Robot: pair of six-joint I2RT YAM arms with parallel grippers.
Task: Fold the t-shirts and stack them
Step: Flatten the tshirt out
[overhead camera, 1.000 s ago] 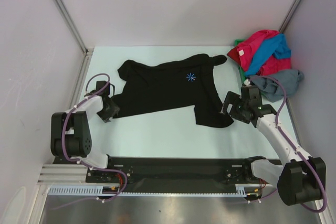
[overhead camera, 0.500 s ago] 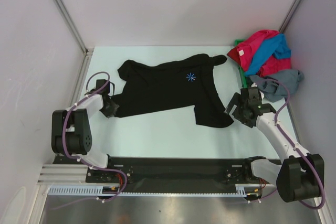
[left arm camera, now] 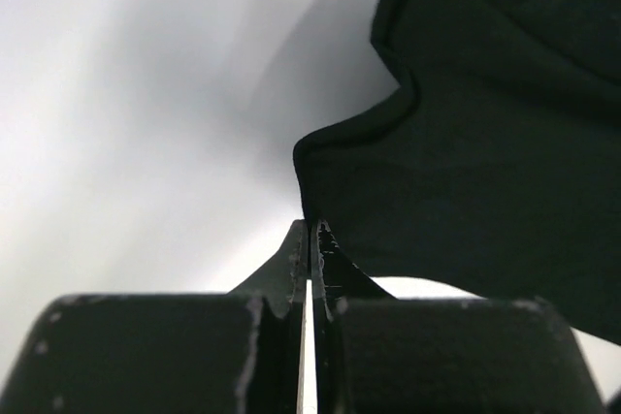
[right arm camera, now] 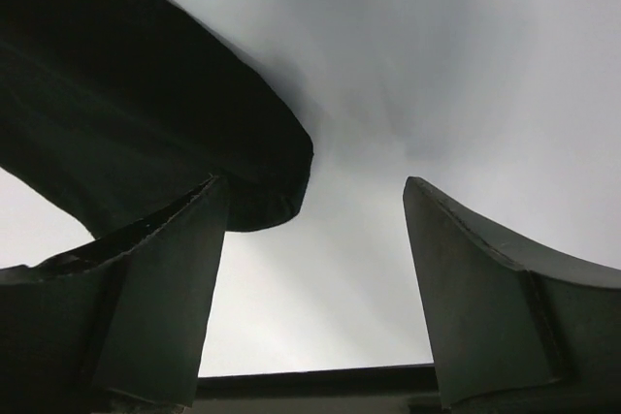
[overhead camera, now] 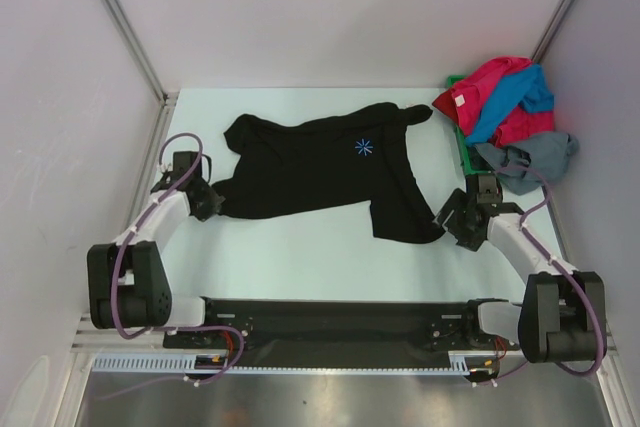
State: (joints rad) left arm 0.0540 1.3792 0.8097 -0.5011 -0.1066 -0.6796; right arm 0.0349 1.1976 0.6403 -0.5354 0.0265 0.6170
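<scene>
A black t-shirt with a small blue mark lies spread on the white table, and fills the right of the left wrist view. My left gripper is at its left lower corner, jaws shut on the cloth's edge. The right gripper stands open beside the shirt's lower right corner, which lies against the left finger; bare table shows between the jaws. Red-pink, bright blue and grey t-shirts lie crumpled at the back right.
A green plastic basket's edge shows under the pile. White walls with metal posts close in the table on three sides. The black rail with the arm bases runs along the near edge.
The left jaws have closed on the shirt's left corner after edging toward it. The right gripper has slid nearer and rightward along the shirt's lower right corner, jaws slightly narrower.
</scene>
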